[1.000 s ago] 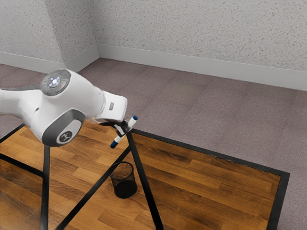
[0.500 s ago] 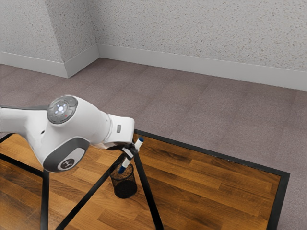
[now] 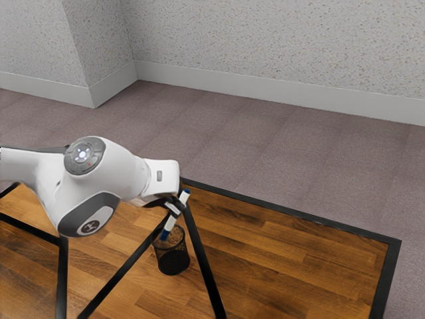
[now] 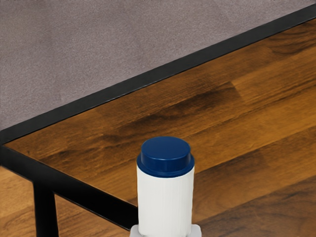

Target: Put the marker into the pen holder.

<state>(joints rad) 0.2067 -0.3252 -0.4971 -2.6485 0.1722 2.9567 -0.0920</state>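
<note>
In the exterior view my gripper [image 3: 175, 207] is shut on the marker [image 3: 170, 223], a white one with blue ends, held tilted. Its lower blue end is at the mouth of the black mesh pen holder [image 3: 172, 258], near the rim's left side; whether it is inside the rim or just above it I cannot tell. The holder stands upright on the wooden surface. In the wrist view the marker [image 4: 165, 202] rises from the lower edge, blue end up.
Black metal bars [image 3: 126, 267] cross the wooden surface on both sides of the holder. The wooden table [image 3: 292, 259] has a black edge, with carpeted floor [image 3: 279, 159] and a speckled wall [image 3: 265, 40] beyond.
My hand has come down with the marker from above the table to the pen holder, then shifted slightly toward the exterior view's left.
</note>
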